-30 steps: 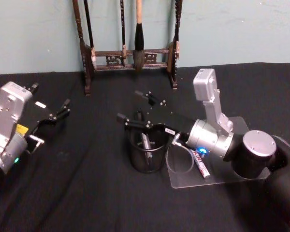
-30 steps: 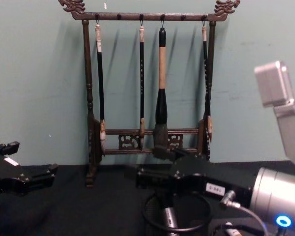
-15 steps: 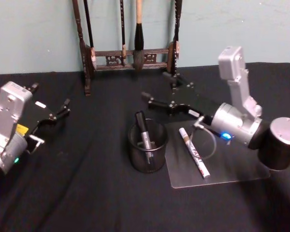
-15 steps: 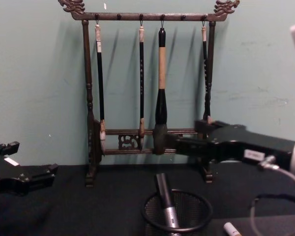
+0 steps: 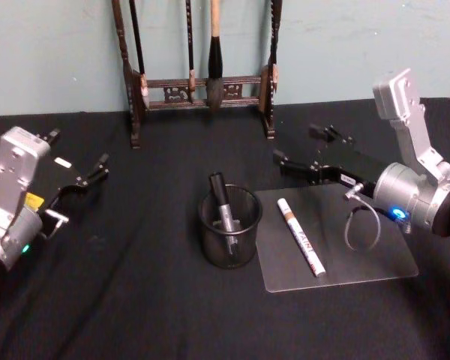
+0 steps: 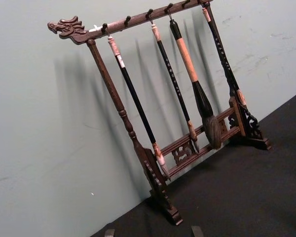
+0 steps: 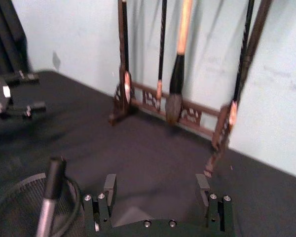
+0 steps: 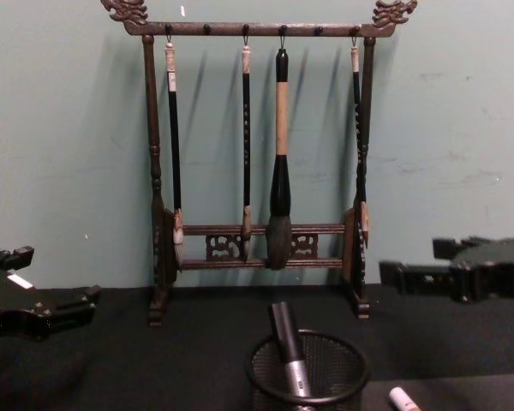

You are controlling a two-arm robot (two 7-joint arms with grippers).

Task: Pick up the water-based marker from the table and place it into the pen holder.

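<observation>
In the head view I cannot tell whether the job is done: a black and silver marker (image 5: 223,204) stands tilted inside the pen holder (image 5: 210,244), in the middle of the black worktop (image 5: 135,300). A white marker (image 5: 300,236) lies on a clear sheet (image 5: 382,259) at the holder's 3 o'clock. I cannot tell whether it is meant to go in. The right end effector (image 5: 297,145) hangs at the holder's 2 o'clock, apart from it, fingers spread and holding nothing. The left end effector (image 5: 76,152) sits well off at 9 o'clock, likewise spread and empty. The left wrist view looks at the brush rack (image 6: 121,111) against the wall. In the right wrist view that arm's two fingers stand wide apart with only bare cloth between them, the holder near by. In the chest view the black marker's top leans toward 11 o'clock in the holder, and both end effectors hover clear of it.
</observation>
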